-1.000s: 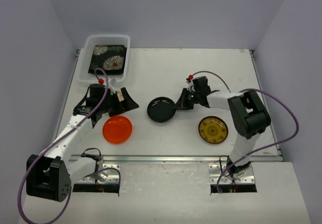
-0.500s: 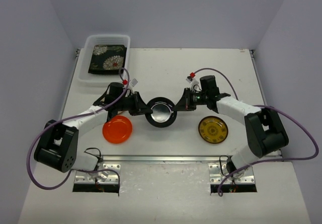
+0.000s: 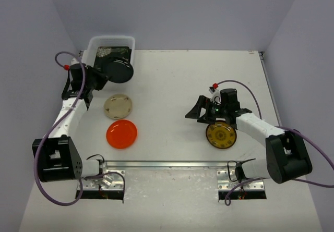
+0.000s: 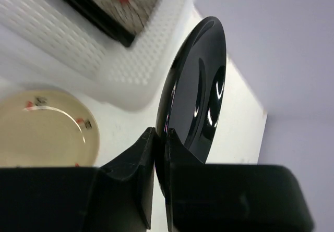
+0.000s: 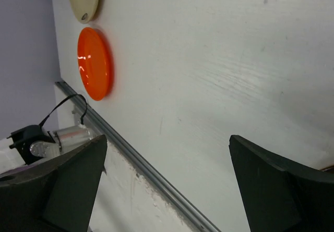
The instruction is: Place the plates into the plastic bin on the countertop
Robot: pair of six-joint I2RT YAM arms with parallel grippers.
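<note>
The left gripper [image 3: 103, 76] is shut tight on the rim of a black plate [image 3: 119, 70]. The left wrist view shows both fingers [image 4: 136, 165] pinching the plate's edge. The plate is held tilted in the air, right by the near corner of the bin [image 3: 93, 43]. It is not inside yet.

The bin sits at the far left corner of the table [image 3: 172, 81]. Inside it lies a dark plate with white flowers [image 3: 108, 51]. There may be more plates under that one, but I cannot tell.

Next to the left arm, a cream plate [image 3: 118, 106] lies flat on the table. An orange plate [image 3: 121, 134] lies just in front of it, closer to the metal rail. Nothing is touching these two.

Over on the right side, the right gripper [image 3: 194, 111] has its fingers spread wide and holds nothing. It hangs low over the table, just beside a yellow plate [image 3: 221, 135]. That plate lies flat on the table too.

So I think the job is partly done. At least one plate is in the bin, and the black one looks almost there. The cream, orange and yellow plates all need to go in. The yellow one looks easiest for the right gripper to grab.
</note>
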